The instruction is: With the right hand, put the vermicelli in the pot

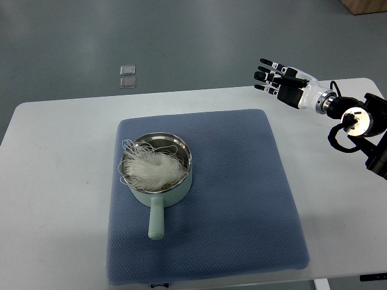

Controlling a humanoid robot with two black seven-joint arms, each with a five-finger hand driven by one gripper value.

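Observation:
A pale green pot [158, 194] with a steel inside and a short handle pointing toward me stands on the left part of a blue mat [242, 199]. A white bundle of vermicelli [151, 169] lies inside the pot, with a few strands hanging over its left rim. My right hand [273, 77] is raised above the table's far right edge, well away from the pot, its fingers spread and holding nothing. The left arm does not show.
The blue mat lies on a white table [54, 181]. Two small clear squares [127, 77] lie on the grey floor beyond the table's far edge. A brown box corner [366, 6] shows at the top right.

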